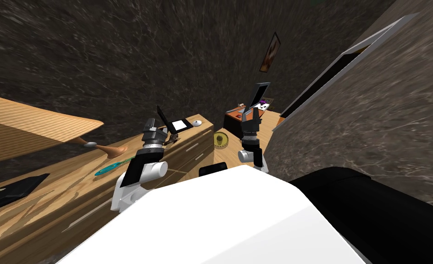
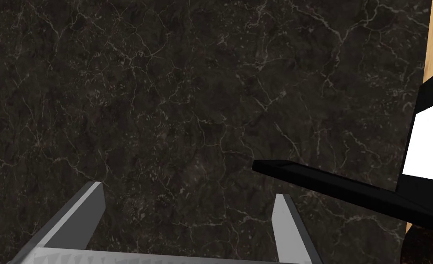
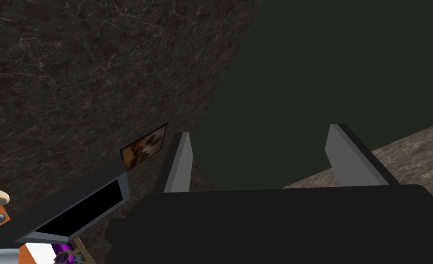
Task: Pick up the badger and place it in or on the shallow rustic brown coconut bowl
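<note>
A small dark brown figure, likely the badger (image 1: pixel 170 140), lies on the wooden dresser top (image 1: pixel 73 183), right beside my left gripper (image 1: pixel 152 125). A dark brown rounded edge (image 2: pixel 423 247) beside the right finger may be the same figure. The left gripper (image 2: pixel 188 192) is open and holds nothing, facing a dark marbled wall. A round yellow-brown bowl (image 1: pixel 220 139) with a dark centre sits low on the wood floor past the dresser's end. My right gripper (image 1: pixel 252 115) hangs raised near the bowl; its fingers (image 3: pixel 257 133) are open and empty.
On the dresser are a black hinged device with a white screen (image 1: pixel 179 123) (image 2: pixel 429 137), a small white object (image 1: pixel 196 122), a wooden lamp (image 1: pixel 103 147), a teal item (image 1: pixel 112 166) and a black slab (image 1: pixel 9 190). An orange table with a laptop (image 1: pixel 258 95) stands behind.
</note>
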Robot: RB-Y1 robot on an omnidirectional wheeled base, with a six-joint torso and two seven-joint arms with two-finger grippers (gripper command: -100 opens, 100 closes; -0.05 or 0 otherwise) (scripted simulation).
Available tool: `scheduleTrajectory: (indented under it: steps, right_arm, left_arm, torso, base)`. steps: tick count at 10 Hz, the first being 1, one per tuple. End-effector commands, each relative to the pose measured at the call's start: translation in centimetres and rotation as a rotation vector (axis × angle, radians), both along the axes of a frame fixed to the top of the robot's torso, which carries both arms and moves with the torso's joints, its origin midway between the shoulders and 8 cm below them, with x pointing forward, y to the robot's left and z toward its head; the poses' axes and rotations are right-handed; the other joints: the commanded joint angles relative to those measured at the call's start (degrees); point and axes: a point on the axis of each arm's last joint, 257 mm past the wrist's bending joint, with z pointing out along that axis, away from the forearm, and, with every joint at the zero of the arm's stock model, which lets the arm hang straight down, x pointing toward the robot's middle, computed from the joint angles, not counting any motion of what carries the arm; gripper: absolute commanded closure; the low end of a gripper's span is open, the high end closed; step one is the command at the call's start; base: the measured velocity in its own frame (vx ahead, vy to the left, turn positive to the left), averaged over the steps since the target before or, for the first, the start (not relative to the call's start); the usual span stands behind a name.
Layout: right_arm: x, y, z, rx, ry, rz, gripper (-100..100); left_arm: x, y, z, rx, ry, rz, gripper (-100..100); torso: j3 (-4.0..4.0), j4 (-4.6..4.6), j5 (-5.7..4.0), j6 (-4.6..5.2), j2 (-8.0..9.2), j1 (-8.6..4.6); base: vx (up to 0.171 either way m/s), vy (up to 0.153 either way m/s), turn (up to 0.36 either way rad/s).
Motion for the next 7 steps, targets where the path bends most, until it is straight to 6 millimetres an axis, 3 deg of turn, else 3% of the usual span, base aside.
scheduleTrajectory:
  steps: [1, 7]
  right_arm:
    - [0.0, 0.0, 0.0, 0.0, 0.0, 0.0, 0]
    - [0.0, 0.0, 0.0, 0.0, 0.0, 0.0, 0]
  left_arm:
    - [0.4, 0.7, -0.5, 0.005, 0.034, 0.017, -100]
    - [1.2, 2.3, -3.2, 0.002, 0.161, 0.062, -100]
  torso:
    - [0.0, 0.0, 0.0, 0.0, 0.0, 0.0]
    - [-0.03, -0.01, 0.0, 0.0, -0.04, 0.02]
  base:
    - [-0.021, -0.002, -0.033]
    - [-0.012, 0.0, -0.022]
